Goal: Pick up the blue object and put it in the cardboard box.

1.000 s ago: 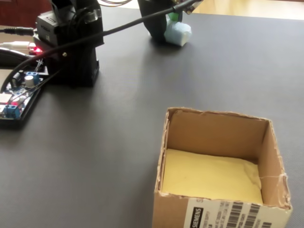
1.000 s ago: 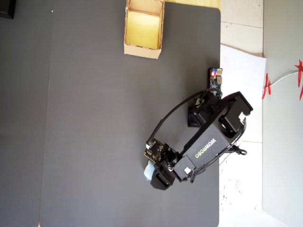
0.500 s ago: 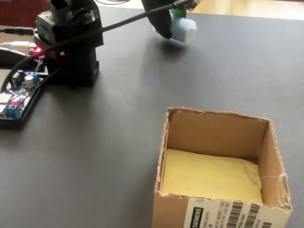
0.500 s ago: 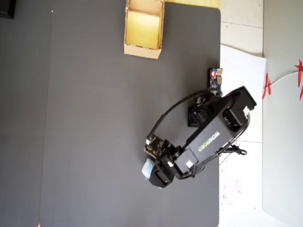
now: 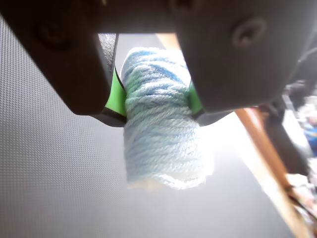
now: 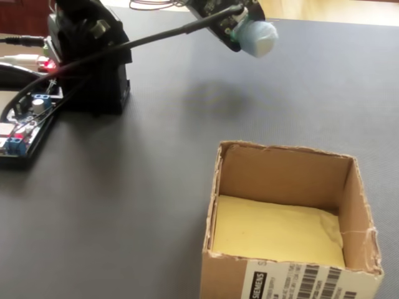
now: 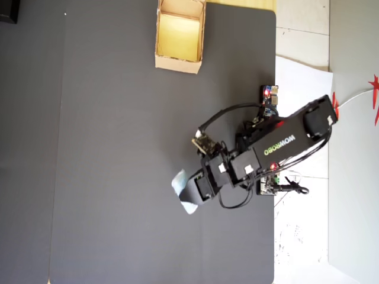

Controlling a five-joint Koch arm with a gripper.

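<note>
Gripper [image 5: 156, 96] clamps only the yarn roll's [image 5: 161, 134] upper half; it could slip free before reaching the cardboard box [image 6: 290, 221].

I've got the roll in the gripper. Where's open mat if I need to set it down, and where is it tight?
With the blue yarn roll clamped in the gripper, bare mat runs from the cardboard box to the arm and across the overhead view's whole left side. The box floor is empty too. Tight: the arm base and circuit board at the mat's edge.
</note>
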